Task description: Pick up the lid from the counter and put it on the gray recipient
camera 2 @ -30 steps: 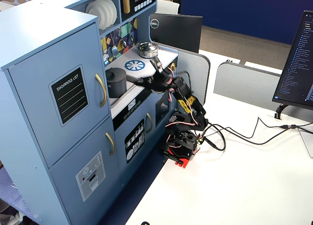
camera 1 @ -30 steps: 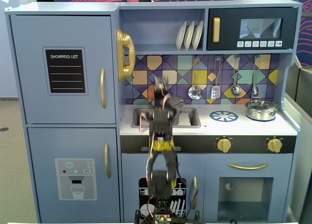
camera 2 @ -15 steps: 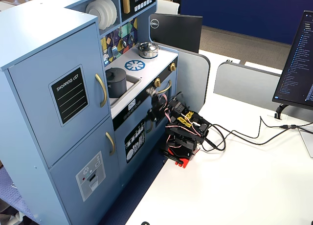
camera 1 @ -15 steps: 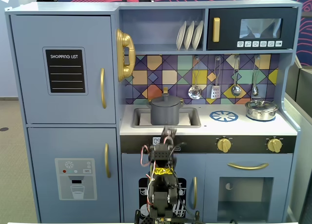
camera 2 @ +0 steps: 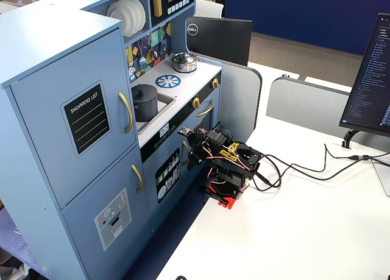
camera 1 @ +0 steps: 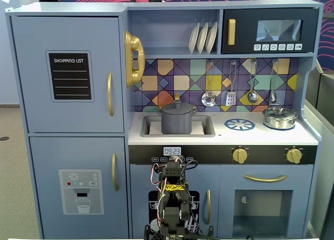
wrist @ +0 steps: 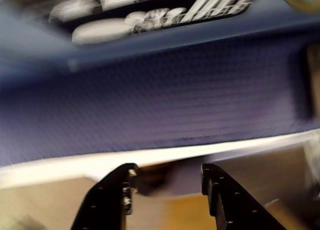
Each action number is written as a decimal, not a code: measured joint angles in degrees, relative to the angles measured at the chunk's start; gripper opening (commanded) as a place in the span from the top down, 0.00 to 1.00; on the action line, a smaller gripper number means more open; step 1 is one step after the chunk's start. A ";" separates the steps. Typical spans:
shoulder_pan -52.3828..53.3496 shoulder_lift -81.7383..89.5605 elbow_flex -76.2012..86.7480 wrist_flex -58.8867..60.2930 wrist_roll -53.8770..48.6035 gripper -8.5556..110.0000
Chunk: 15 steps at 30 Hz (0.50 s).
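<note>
The lid (camera 1: 178, 107) sits on the gray recipient (camera 1: 178, 120) in the sink (camera 1: 206, 128), far above and beyond my gripper (wrist: 167, 190), which hangs folded low before the kitchen's front. My jaws are parted, holding nothing. Lid and pot are matte dark gray, the pot a straight-sided cylinder; a shiny silver pot (camera 1: 279, 117) stands to the right.

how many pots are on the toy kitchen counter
2. The gray pot sits in the sink with its lid on. The shiny silver pot stands at the counter's right end in a fixed view. None seems hidden.
</note>
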 measured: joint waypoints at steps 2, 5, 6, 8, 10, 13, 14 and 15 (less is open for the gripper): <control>0.00 0.35 0.00 0.35 -1.76 0.84; 0.09 0.53 -1.05 0.53 2.81 0.84; 0.18 0.53 -1.23 0.53 3.87 0.84; 0.09 0.53 -1.23 0.53 3.96 0.83; 0.00 0.53 -1.23 0.53 3.96 0.83; 0.00 0.53 -1.23 0.53 3.96 0.83; 0.00 0.53 -1.23 0.53 3.96 0.83; 0.00 0.53 -1.23 0.53 3.96 0.83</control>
